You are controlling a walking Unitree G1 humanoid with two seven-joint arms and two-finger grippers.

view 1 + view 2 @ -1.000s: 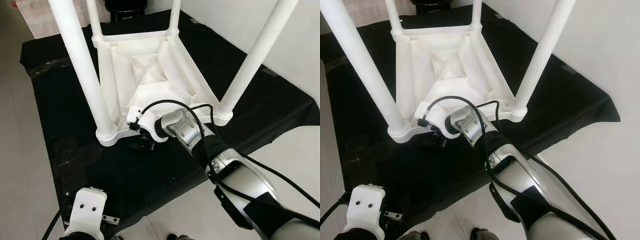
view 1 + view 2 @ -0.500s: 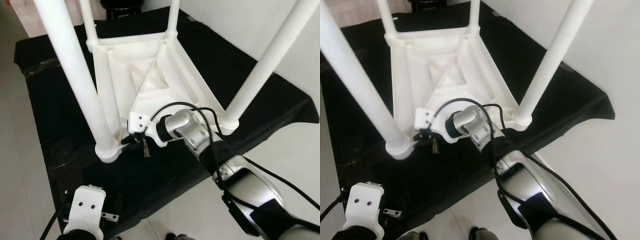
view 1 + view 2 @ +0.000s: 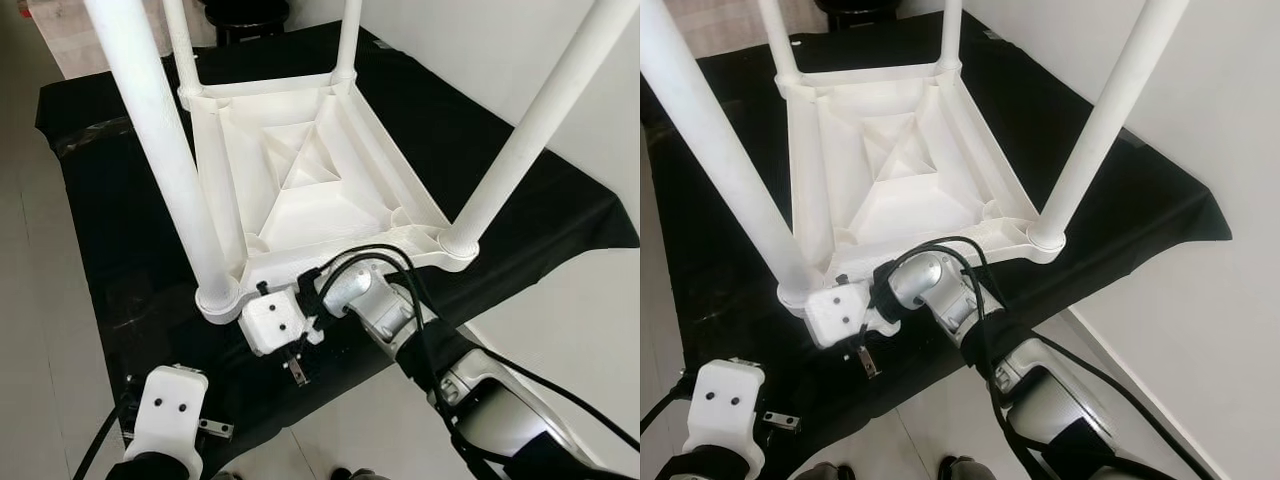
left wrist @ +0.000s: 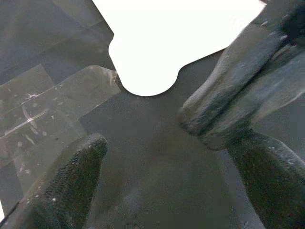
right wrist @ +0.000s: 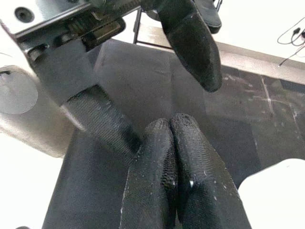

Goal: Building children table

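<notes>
The white children's table [image 3: 310, 190] lies upside down on a black cloth [image 3: 120, 230], its four legs pointing up. My right gripper [image 3: 297, 368] hangs just in front of the table's near left corner [image 3: 218, 297], over the cloth. It is shut with nothing between its pads [image 5: 170, 125]. My left gripper [image 4: 167, 157] sits low at the near left, below its white wrist housing [image 3: 170, 405]. Its fingers [image 5: 190, 43] stand open on either side of the right gripper's tips [image 4: 205, 114], holding nothing.
The near left leg [image 3: 165, 150] rises steeply right beside the right arm [image 3: 380, 305]. The near right leg [image 3: 530, 140] leans toward the white wall [image 3: 560, 60]. Pale tiled floor [image 3: 30, 330] borders the cloth on the left. A clear taped patch [image 4: 43, 109] lies on the cloth.
My right gripper has pulled back from the table's near left corner toward me and risen a little over the cloth, close to the left gripper. The head view has shifted a little.
</notes>
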